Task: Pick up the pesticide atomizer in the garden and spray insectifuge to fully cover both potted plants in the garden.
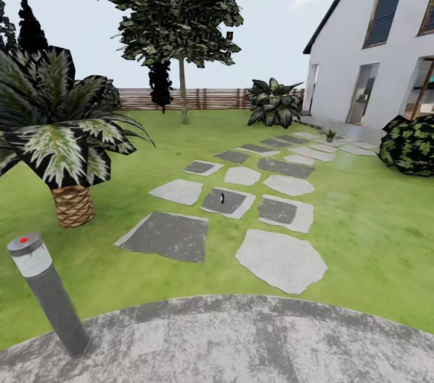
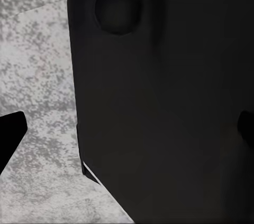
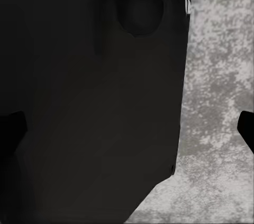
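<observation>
On a stepping stone (image 1: pixel 228 202) | pesticide atomizer (image 1: pixel 222 197) upright | label unreadable

A paved patio (image 1: pixel 241 341) lies nearest, with a bollard lamp (image 1: pixel 48 292) standing on its left edge. Beyond it the lawn (image 1: pixel 374 232) spreads out, crossed by stepping stones (image 1: pixel 280 259) that run away toward the house (image 1: pixel 374 40) on the right. The spray bottle (image 1: pixel 222 197) stands upright on a stone (image 1: pixel 228 202) midway along. A palm (image 1: pixel 60 148) stands left on the lawn, a shrub (image 1: pixel 413 145) right. A small potted plant (image 1: pixel 330 135) sits far along the stones, near the house. A tree (image 1: pixel 178 15) stands before the fence (image 1: pixel 199 99) at the back.
</observation>
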